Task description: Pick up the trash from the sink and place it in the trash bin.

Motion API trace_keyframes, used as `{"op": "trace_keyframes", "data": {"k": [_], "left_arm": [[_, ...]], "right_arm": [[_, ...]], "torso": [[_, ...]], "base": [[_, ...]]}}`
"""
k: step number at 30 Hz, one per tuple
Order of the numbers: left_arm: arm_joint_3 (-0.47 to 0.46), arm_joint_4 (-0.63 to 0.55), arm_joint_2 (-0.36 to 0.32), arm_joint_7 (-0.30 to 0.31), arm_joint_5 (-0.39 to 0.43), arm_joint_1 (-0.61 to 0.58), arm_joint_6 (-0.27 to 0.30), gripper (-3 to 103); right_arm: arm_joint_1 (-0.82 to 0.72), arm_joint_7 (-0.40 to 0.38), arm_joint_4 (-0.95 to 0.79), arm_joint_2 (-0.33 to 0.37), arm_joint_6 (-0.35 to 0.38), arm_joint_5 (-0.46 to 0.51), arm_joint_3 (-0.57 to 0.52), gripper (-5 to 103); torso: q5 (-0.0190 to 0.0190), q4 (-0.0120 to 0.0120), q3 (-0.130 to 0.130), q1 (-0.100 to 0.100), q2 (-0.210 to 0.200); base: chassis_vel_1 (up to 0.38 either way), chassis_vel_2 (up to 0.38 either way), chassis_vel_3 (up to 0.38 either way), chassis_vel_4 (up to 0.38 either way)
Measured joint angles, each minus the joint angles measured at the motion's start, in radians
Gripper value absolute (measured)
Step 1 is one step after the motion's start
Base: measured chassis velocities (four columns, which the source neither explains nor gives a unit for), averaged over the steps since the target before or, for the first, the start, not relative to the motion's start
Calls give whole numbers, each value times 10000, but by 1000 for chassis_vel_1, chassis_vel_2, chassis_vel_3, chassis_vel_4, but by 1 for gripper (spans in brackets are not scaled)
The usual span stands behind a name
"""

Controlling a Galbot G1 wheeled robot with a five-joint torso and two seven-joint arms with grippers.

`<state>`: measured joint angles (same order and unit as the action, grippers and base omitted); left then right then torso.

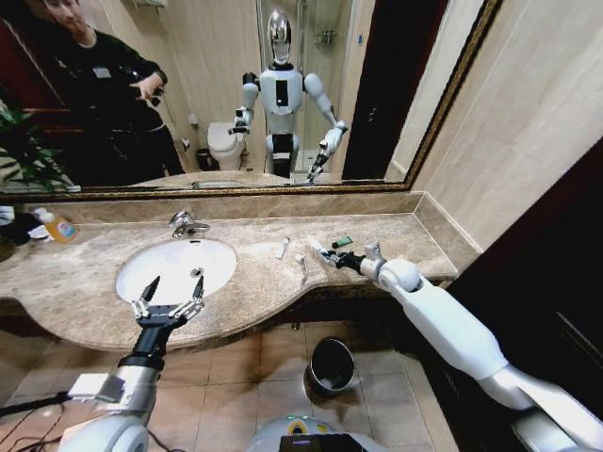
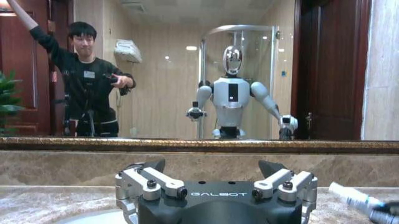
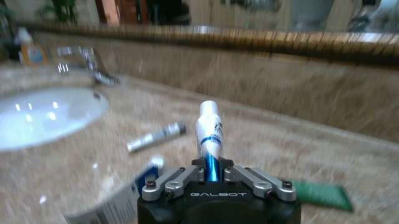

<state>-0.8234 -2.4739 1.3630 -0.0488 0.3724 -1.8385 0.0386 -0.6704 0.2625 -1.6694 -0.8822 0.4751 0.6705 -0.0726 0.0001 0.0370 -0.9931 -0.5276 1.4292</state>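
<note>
We note beige tiled walls point(image 1: 528, 104) | gold-framed mirror point(image 1: 236, 85) above the marble backsplash | brown tiled floor point(image 1: 245, 377) | dark wooden door point(image 2: 330, 70).

A clear bottle with an orange label point(image 1: 58, 226) stands near the counter's far left corner, beside what may be dark leaves point(image 1: 24, 151). A gold-framed mirror point(image 1: 396, 56) runs along the counter's back edge.

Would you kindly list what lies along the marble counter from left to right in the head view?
Clear bottle with an orange label → chrome tap above the white oval sink → small white tube → flattened white-and-blue tube → right gripper shut on a white-and-blue tube → tiny green packet.
</note>
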Motion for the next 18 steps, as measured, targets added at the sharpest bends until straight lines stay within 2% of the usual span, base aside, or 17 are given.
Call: {"op": "trace_keyframes", "data": {"k": [5, 7, 8, 18], "left_arm": [[0, 0, 0, 0, 0, 0, 0, 100], [0, 0, 0, 0, 0, 0, 0, 100], [0, 0, 0, 1, 0, 0, 0, 100], [0, 0, 0, 0, 0, 0, 0, 100]], "right_arm": [[-622, -72, -867, 305, -23, 367, -762, 12], [-1195, -77, -1509, 547, -29, 565, -1255, 12], [-1879, -19, -2195, 790, -31, 698, -1851, 12], [-4163, -447, -4316, 804, -269, 1066, -3428, 12]], "torso": [[-2, 0, 0, 0, 0], [0, -1, 0, 0, 0], [-3, -4, 1, 1, 1], [-3, -1, 1, 1, 0]], "base": [[0, 0, 0, 0], [0, 0, 0, 0], [0, 0, 0, 0], [0, 0, 0, 0]]}}
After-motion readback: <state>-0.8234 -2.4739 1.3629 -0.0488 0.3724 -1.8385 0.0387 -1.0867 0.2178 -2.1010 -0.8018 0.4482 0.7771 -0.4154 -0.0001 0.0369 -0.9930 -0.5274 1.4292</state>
